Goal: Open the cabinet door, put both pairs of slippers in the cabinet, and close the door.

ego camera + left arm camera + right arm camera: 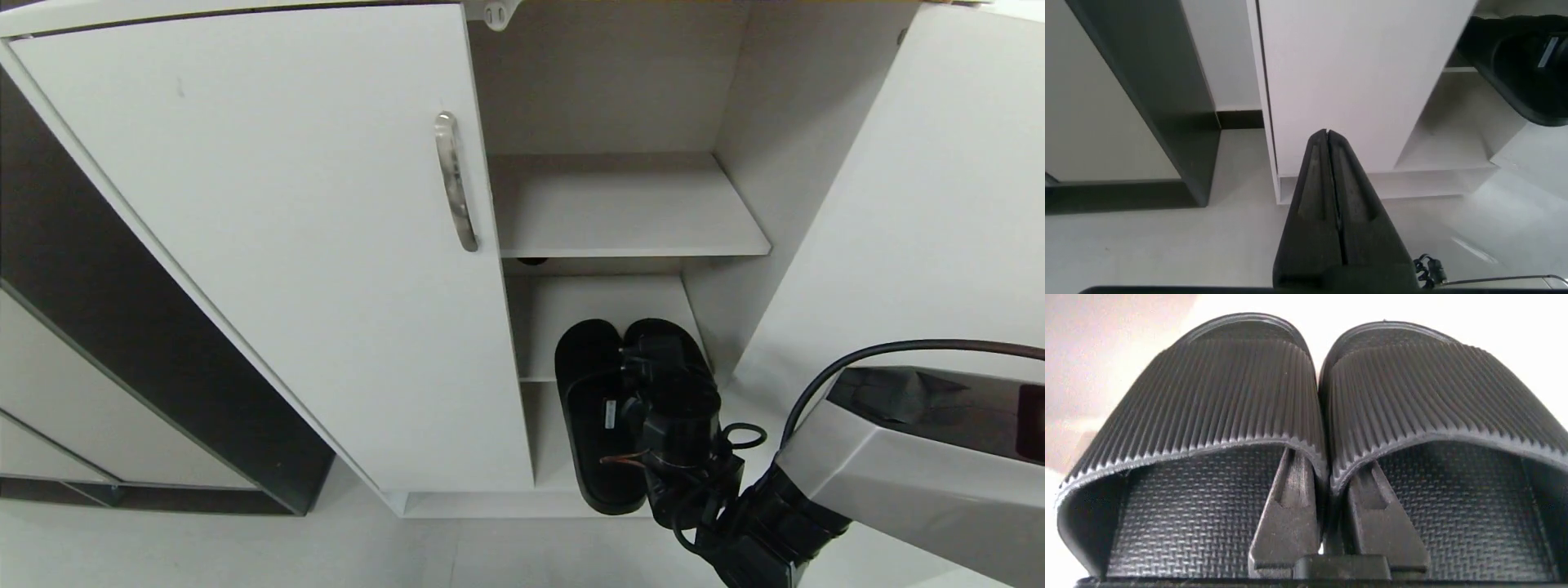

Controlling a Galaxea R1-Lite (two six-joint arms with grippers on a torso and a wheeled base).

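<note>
**One pair of slippers gripped at the open cabinet**

Two black slippers [589,384], one pair, sit side by side and touching, toes pointing into the lower open part of the cabinet [759,122]. The right claw [1329,469] has one finger inside each slipper, pinching their adjoining straps together. The left claw [1327,137], closed on nothing, hangs low before the one closed door [286,245].

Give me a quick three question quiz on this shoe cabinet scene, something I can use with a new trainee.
1. True or false: the right gripper holds a pair of black slippers.
2. Which door of the cabinet stands open? A the left one; B the right one; C both.
3. Fill the gap: the left gripper is ____ (open or shut).
Key: 1 true. 2 B, the right door. 3 shut.
</note>
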